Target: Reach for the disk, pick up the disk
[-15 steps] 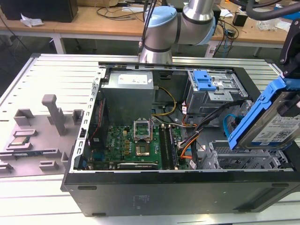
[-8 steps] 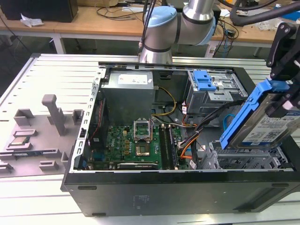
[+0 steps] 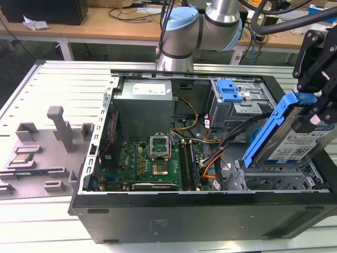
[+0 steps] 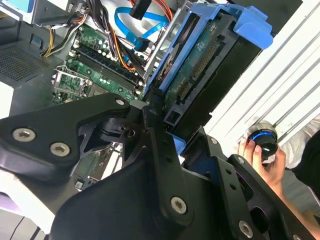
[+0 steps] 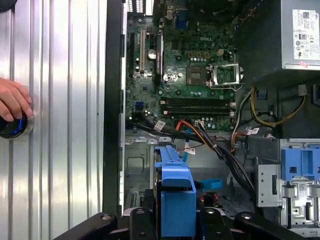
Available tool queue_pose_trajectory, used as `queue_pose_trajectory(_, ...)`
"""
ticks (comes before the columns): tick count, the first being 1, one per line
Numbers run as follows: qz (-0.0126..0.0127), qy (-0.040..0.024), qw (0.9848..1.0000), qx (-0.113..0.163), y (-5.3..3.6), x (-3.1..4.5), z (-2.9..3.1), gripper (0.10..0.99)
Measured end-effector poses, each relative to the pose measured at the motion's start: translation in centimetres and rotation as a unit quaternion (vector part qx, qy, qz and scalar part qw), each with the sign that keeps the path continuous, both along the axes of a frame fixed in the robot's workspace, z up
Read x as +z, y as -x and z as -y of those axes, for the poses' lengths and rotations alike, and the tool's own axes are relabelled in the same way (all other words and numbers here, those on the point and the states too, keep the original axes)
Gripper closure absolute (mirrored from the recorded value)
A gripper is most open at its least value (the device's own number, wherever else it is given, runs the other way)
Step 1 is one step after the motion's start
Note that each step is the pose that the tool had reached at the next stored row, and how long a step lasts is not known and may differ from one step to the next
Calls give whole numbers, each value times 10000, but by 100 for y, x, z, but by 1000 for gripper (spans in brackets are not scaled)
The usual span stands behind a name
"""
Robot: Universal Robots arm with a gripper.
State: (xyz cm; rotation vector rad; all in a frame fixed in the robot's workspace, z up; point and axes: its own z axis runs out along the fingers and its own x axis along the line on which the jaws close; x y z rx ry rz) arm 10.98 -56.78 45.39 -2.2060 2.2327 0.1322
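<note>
The reach is complete and the pick appears well advanced: the gripper [image 3: 310, 118] has its jaws pinching the disk [image 3: 295, 145], which is tilted and raised partly out of the drive bay at the exterior view's right of the open computer case [image 3: 158, 216]. Whether the lower edge has cleared the bay cannot be determined. The contact surfaces are hidden behind the blue carrier frame [image 5: 175, 192]. A hand [image 5: 12, 100] rests on a knob [image 5: 14, 126] on the desk [image 5: 65, 100].

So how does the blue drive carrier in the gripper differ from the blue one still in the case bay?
The disk's blue carrier is lifted and tilted above the case, holding a labelled drive, clamped by the gripper. The bay's blue carrier lies flat, seated inside the computer case, untouched. Both are blue plastic.
</note>
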Motion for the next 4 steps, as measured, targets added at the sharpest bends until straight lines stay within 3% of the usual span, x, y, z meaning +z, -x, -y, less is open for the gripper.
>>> queue_pose_trajectory(4, 0, 0, 10000, 0, 0, -1, 0, 718)
